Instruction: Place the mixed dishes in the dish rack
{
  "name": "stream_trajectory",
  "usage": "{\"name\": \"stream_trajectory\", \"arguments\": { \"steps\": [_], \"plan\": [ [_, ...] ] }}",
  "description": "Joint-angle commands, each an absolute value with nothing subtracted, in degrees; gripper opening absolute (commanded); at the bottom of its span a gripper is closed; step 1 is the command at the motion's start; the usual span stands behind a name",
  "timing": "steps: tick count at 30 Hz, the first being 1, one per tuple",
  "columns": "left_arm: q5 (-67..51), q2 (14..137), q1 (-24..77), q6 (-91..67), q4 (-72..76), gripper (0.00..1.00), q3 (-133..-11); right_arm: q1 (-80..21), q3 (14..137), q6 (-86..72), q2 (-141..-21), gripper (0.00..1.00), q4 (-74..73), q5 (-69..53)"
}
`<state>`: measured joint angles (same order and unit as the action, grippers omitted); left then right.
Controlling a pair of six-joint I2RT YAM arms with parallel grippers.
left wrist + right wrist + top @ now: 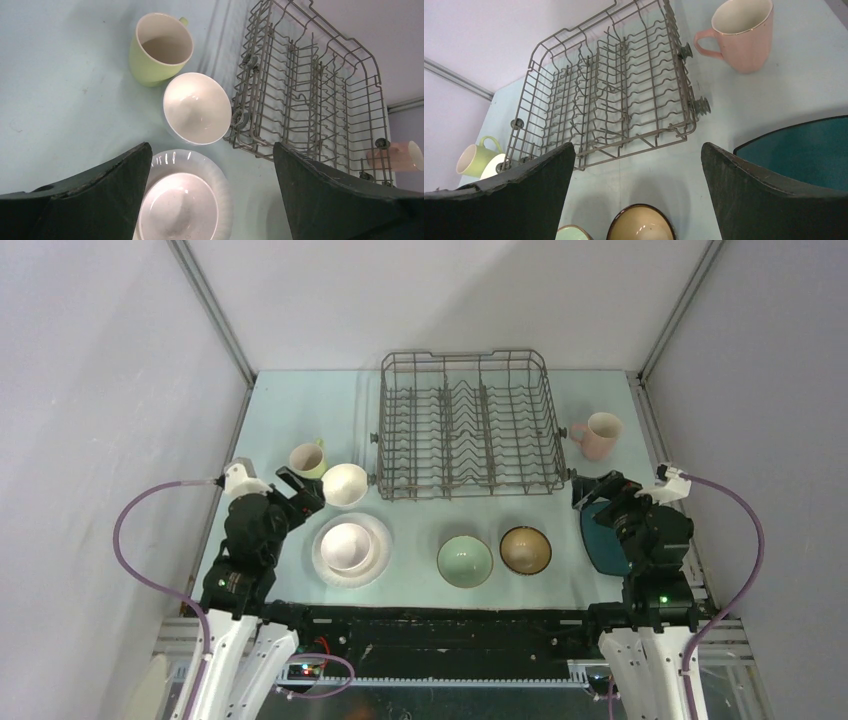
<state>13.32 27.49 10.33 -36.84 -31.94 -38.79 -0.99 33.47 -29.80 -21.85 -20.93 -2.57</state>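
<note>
- Stock holder: one large dark grey wire dish rack (460, 490) with rows of upright tines, at the far middle of the pale blue-green counter (290, 410). No dish stands in it.
- Mugs, two: one yellow-green ceramic mug (307, 459) upright, left of the rack; one pink ceramic mug (600, 435) upright, just beside the rack's right wall.
- Bowls, four: one white round bowl (345, 485) next to the yellow-green mug, near the rack's near-left corner; one pale pink bowl (346, 545) sitting on a plate; one pale green bowl (465, 560) and one brown glazed bowl (525, 550) side by side in front of the rack.
- Plates, two: one round white plate (383, 545) under the pale pink bowl; one dark teal squarish plate (600, 540) at the right edge, partly hidden by the right arm.
- Claws, two: left claw (302, 490) spread wide and holding nothing, above the white bowl and the stacked plate; right claw (598, 490) spread wide and holding nothing, above the teal plate's far edge.
- Step in hand, judged: the very start, with all eight dishes on the counter and none loaded.
- Next move, judged: choose a first dish. The white bowl suits the left claw, the pink mug or teal plate the right. Pinch a rim, lift clear of the rack wall, and seat the piece between the tines.
</note>
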Motion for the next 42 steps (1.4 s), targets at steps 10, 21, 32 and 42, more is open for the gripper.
{"name": "stream_trajectory", "arguments": {
  "steps": [10, 21, 32, 42],
  "plan": [
    [-2.1, 22.6, 10.4, -33.7, -21.2, 0.98, -36.6, -0.9, 33.7, -31.6, -28.7, 1.00, -20.3, 1.3],
    [-11.1, 31.0, 10.4, -37.4, -15.7, 0.98, -33.2, -0.8, 44.9, -40.1, -44.4, 1.00, -30.3, 20.0],
    [-11.1, 31.7, 10.4, -35.6, -16.7, 0.98, -34.2, 5.1, 57.6, -46.5, -63.3, 0.87, -28.5, 22.0],
    [-9.0, 31.1, 10.4, -33.4, -20.6, 0.98, -35.9, 9.0, 71.7, -51.2, -86.1, 0.82, -28.0, 19.6]
  ]
}}
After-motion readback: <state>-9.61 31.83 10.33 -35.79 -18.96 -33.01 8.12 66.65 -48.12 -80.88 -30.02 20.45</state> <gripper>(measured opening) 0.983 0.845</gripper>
